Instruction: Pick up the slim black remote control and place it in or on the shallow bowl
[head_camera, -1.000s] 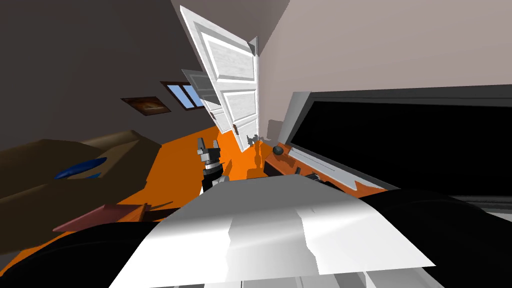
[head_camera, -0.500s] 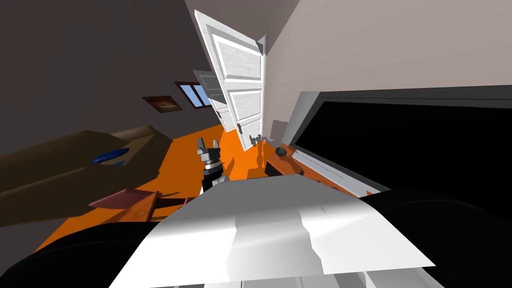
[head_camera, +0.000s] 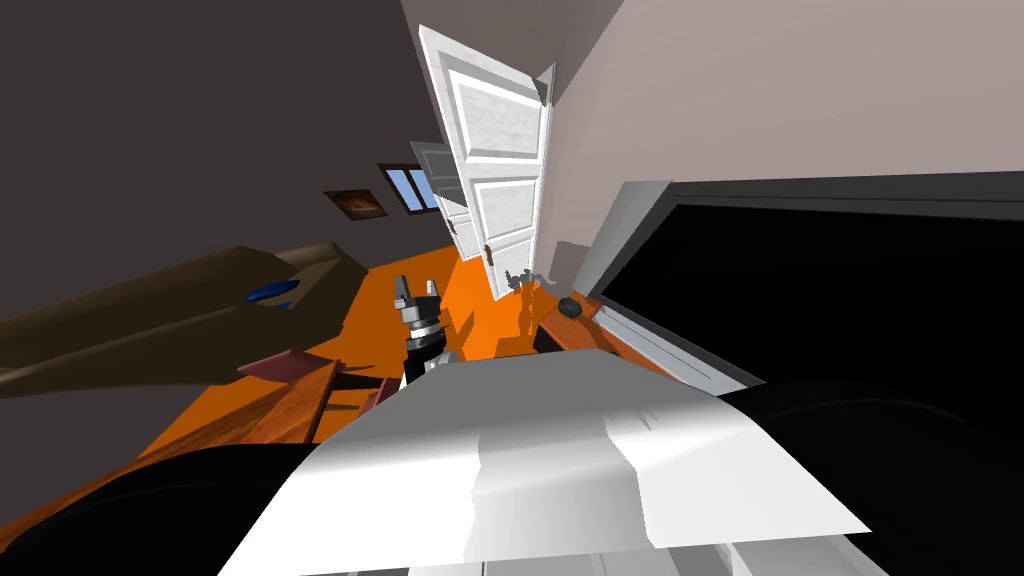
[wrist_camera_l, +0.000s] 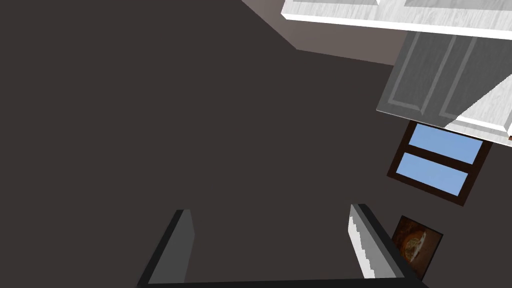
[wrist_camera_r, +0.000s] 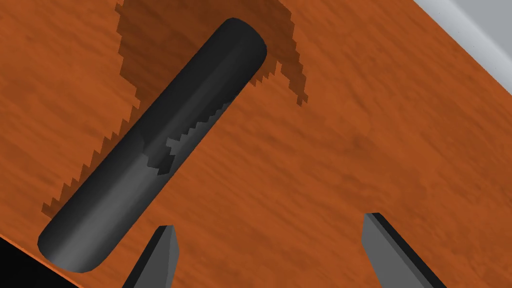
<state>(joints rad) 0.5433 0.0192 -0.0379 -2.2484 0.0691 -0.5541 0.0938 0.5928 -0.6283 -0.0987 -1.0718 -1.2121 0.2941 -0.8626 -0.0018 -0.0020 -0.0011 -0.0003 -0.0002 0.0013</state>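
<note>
The slim black remote (wrist_camera_r: 150, 150) lies flat on an orange-brown wooden top (wrist_camera_r: 360, 130), close to that top's edge. My right gripper (wrist_camera_r: 270, 222) hovers just over the wood, open and empty. The remote's near end lies beside one fingertip (wrist_camera_r: 167, 235), outside the gap. A blue cushion (head_camera: 270, 292) rests on the brown sofa (head_camera: 150, 320) far to the left. My left gripper (head_camera: 417, 292) is raised over the orange floor, open (wrist_camera_l: 270, 210) and empty.
A large black screen (head_camera: 830, 290) in a grey frame stands along the wooden stand (head_camera: 578, 328), which carries a small dark round object (head_camera: 570, 307). A reddish low table (head_camera: 290, 368) sits before the sofa. A white door (head_camera: 495, 150) stands open ahead.
My head view has swung, so the sofa, cushion, low table and door have slid rightward in the picture. The left arm keeps its pose, with its fingers open as before.
</note>
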